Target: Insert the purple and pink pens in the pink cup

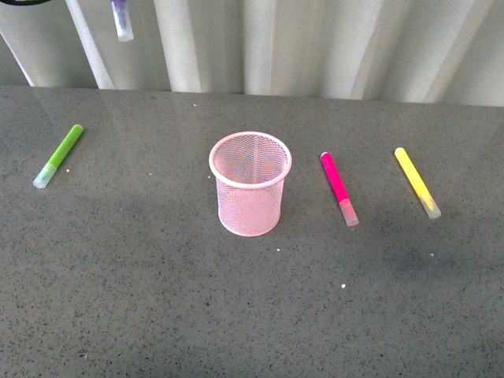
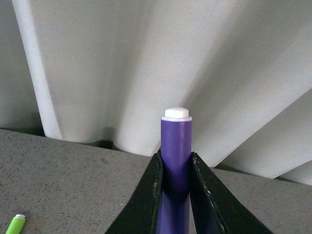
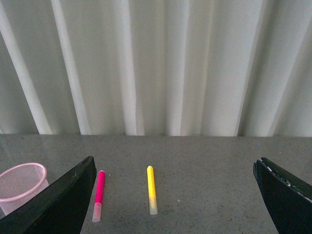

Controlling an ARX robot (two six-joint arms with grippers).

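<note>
The left jaws are closed tight on the purple pen (image 2: 176, 141), held upright high above the worktop (image 1: 157, 299) and left of the pink cup (image 1: 250, 211). The right jaws stand wide apart, holding nothing. The pink pen (image 1: 339, 189) lies flat, just right of the cup.

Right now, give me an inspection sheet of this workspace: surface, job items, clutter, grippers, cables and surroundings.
Surface: grey speckled tabletop, with a few white specks.
Job's things: pink cup upright mid-table, no pen seen inside; pink pen lying flat to the cup's right, not touching it; purple pen held above the table.
Clutter: green marker far left and yellow marker far right, both lying flat.
Grippers: left gripper shut on the purple pen; right gripper open and empty.
Cables: nothing seen.
Surroundings: white pleated curtain behind the table.
</note>
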